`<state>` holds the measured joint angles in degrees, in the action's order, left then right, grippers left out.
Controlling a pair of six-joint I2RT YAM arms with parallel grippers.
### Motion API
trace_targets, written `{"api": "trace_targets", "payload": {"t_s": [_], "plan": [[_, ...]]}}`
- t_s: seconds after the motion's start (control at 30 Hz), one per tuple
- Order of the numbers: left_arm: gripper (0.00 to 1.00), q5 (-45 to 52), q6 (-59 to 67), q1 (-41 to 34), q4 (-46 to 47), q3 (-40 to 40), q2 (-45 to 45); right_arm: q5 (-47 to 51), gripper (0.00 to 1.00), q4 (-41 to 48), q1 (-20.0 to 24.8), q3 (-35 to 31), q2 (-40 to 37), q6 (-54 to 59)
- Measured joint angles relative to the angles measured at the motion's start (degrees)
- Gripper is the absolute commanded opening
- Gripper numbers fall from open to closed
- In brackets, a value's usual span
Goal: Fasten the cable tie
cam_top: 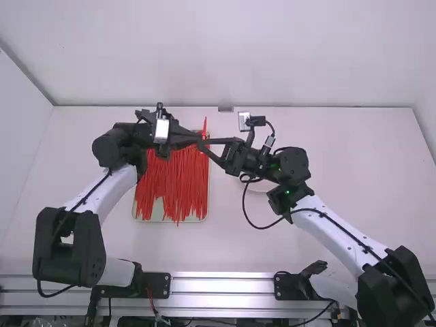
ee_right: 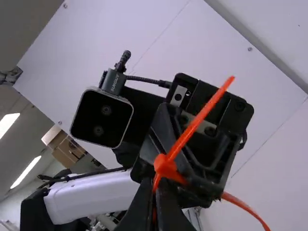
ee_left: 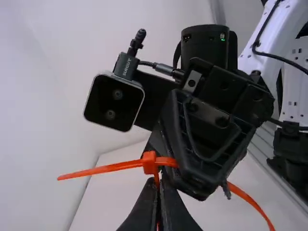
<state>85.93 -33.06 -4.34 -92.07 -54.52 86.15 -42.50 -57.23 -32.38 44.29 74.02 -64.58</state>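
**Two end effectors meeting over a white worktop (cam_top: 327, 136).**

**Hidden parts.** In the high view the arms' own housings cover the spot where the fingers meet the red cable tie (cam_top: 204, 127). A short tip of it stands clear beyond them. The left end effector (ee_left: 157, 197) is pinched narrow on the strap just beside the tie's head. The right end effector (ee_right: 154, 199) is pinched narrow on the strap in the same way. In the left wrist view the body of the right end effector covers the middle of the strap, and one strand is cut off at the frame's edge. Whether the strap forms a closed loop cannot be told.

**Orientation.** The tie is held in the air between the two end effectors, above the far end of a beige tray (cam_top: 202, 219). Its free end runs straight out from the head. In the high view the tip points toward the far wall.

**Surface and room.** The tray carries a pile of loose red ties (cam_top: 174, 180) (most lie lengthwise, near to far) beneath the left arm. White walls close the worktop on three sides. An aluminium rail (cam_top: 218, 281) runs along the near edge. The right wrist view looks up at white panels (ee_right: 216, 38) and strip lights (ee_right: 24, 171).
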Motion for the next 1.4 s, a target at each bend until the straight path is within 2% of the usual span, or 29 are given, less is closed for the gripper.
{"api": "trace_targets", "payload": {"t_s": [0.67,0.87,1.1,1.2,1.4], "plan": [[0.01,-1.62,-0.17,-0.02,0.22,0.55,0.0,-1.68,0.0,3.08,1.4,1.62,0.0,1.14],[0.01,0.72,-0.48,2.21,0.02,1.25,0.0,-4.98,0.25,5.11,4.2,2.43,0.0,2.27],[0.01,3.04,-0.63,3.04,-0.17,1.25,-0.02,-5.2,0.37,5.22,6.8,2.69,0.0,1.9],[0.01,3.39,-0.63,2.99,-0.17,1.25,-0.02,-5.16,0.48,5.22,6.82,2.69,0.0,1.84],[0.01,3.48,-1.25,2.93,-0.17,1.25,-0.02,-3.8,0.52,5.22,4.87,2.69,0.0,1.75]]}}
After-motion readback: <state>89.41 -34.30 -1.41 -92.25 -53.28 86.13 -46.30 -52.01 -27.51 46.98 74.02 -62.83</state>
